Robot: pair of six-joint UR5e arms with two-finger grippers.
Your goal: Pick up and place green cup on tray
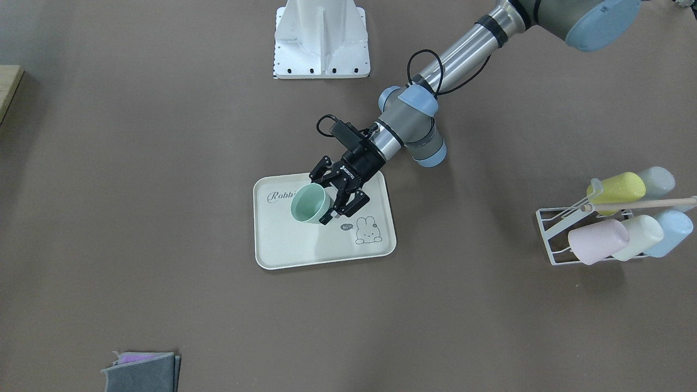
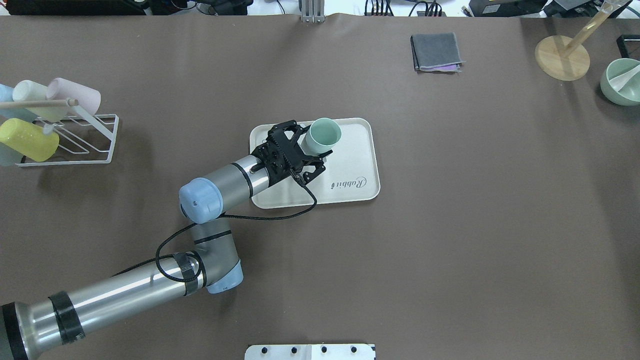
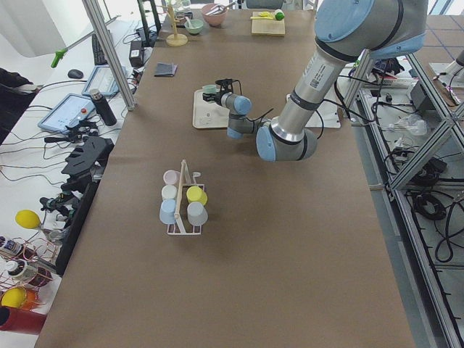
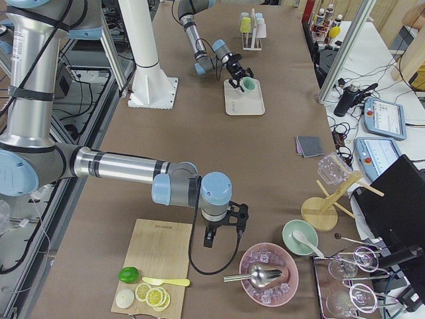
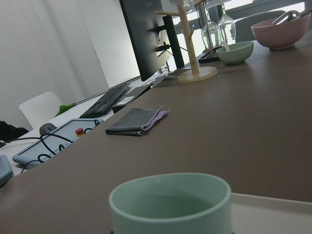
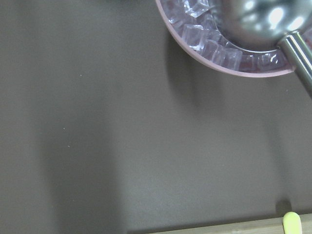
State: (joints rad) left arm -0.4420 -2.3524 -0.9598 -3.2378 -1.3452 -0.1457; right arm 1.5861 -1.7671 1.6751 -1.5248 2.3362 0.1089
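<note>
Squarely inside left gripper (image 1: 322, 198): green cup (image 1: 308, 203)

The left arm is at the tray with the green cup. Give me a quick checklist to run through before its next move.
1. Green cup inside the tray rim: ok, in both the overhead and front views.
2. Cup upright, mouth up: ok.
3. Cup base resting on the tray: cannot tell.
4. Left gripper jaws on either side of the cup, clamped or released: clamped.
5. Right gripper away from the tray, by the pink ice bowl: ok.
</note>
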